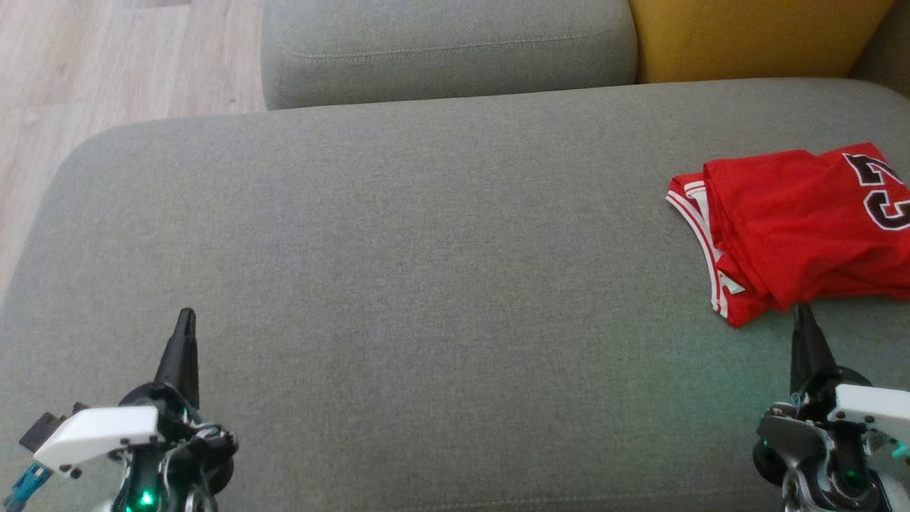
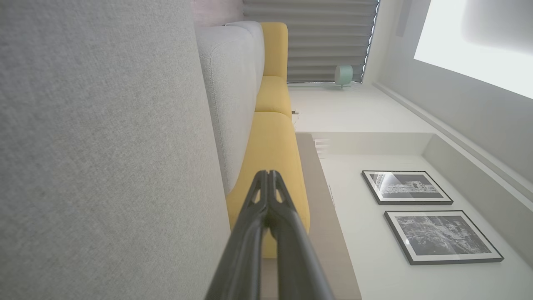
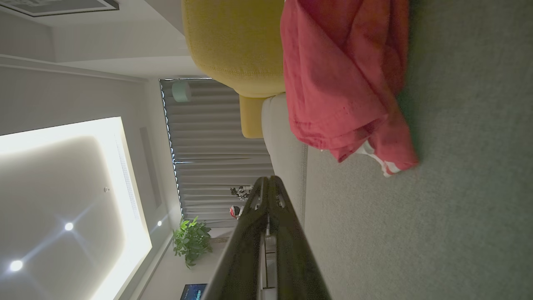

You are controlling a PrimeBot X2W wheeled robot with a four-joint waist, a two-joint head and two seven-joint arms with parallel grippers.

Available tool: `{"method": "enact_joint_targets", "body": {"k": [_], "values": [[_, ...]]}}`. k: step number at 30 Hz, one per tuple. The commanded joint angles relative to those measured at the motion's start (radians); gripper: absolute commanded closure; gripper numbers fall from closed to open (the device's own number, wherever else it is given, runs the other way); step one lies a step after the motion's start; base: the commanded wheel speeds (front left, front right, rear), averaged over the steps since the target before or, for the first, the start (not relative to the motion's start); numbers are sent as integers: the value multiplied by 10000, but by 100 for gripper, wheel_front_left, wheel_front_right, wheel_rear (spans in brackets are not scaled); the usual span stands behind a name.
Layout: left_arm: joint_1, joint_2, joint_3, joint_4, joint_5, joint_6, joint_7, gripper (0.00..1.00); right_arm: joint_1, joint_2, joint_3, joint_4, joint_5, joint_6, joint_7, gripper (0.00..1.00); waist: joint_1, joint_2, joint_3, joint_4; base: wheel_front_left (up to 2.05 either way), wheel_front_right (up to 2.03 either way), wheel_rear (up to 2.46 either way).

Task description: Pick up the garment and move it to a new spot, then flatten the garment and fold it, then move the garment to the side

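The garment [image 1: 796, 227] is a red jersey with white trim and dark numerals, lying folded at the far right of the grey sofa seat [image 1: 426, 270]. In the right wrist view the garment [image 3: 341, 83] fills the upper middle, ahead of the fingers. My right gripper [image 1: 802, 309] is shut and empty, its tip just short of the jersey's near edge. The same gripper [image 3: 268, 179] shows its fingers pressed together. At the lower left my left gripper [image 1: 186, 314] is shut with nothing in it, far from the jersey. Its closed fingers [image 2: 268, 173] point along the seat.
A grey back cushion [image 1: 448, 50] and a yellow cushion [image 1: 753, 35] stand behind the seat. Wooden floor [image 1: 106, 64] lies beyond the seat's left edge. The wrist views show curtains [image 3: 216, 137], a plant [image 3: 191, 241] and framed pictures [image 2: 441, 237] on a wall.
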Motion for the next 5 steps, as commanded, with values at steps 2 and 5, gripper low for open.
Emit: {"method": "enact_joint_targets", "body": {"k": [2, 5], "values": [[-558, 57, 368, -259, 13, -73, 63, 100, -536, -105, 203, -307, 39, -7, 74, 100, 0, 0, 0, 1, 0, 0, 0], [-559, 53, 375, -259, 18, -73, 68, 100, -537, -102, 200, -306, 36, -7, 77, 100, 0, 0, 0, 1, 0, 0, 0]]}}
